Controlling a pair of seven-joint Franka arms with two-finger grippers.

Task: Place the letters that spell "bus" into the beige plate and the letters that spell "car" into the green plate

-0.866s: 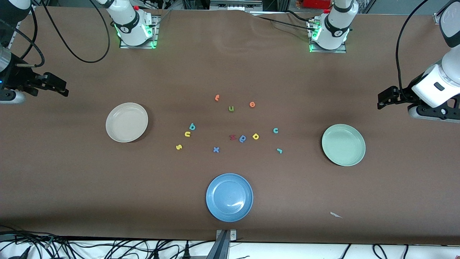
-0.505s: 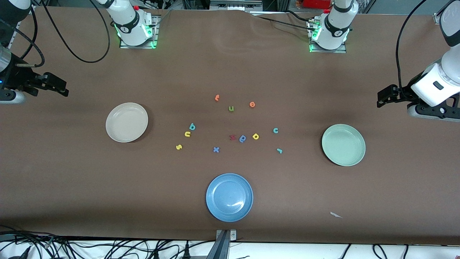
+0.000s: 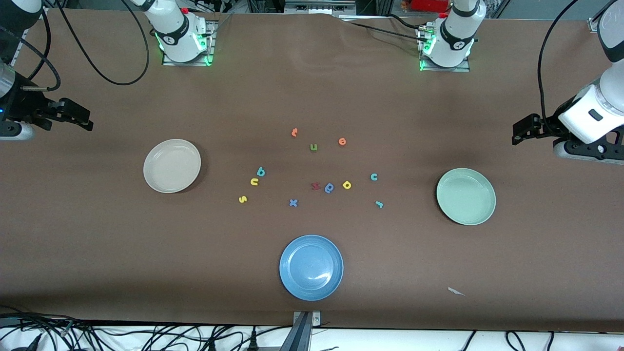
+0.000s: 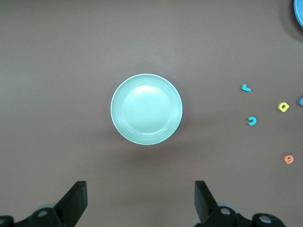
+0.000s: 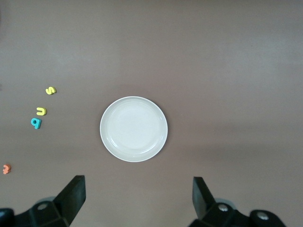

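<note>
**Both pincers wait wide open, all letters loose on the table**

The left pincer [image 4: 139, 203] and the right pincer [image 5: 137, 201] show only their finger ends in the wrist views; in the front view both arms are cut off at the frame's edges. Each hangs high over its own end of the table [image 3: 97, 243], jaws spread wide, holding nothing.

The green plate [image 3: 466, 196], pale mint and shallow, lies near the left pincer; the teal "c" [image 3: 374, 177], teal "r" [image 3: 379, 204] and yellow-orange "a" [image 3: 346, 185] lie toward the table's middle from it.

The beige plate [image 3: 172, 165], round and cream, lies near the right pincer; the teal "b" [image 3: 261, 171], yellow "u" [image 3: 254, 182] and yellow "s" [image 3: 243, 199] cluster toward the middle.
</note>
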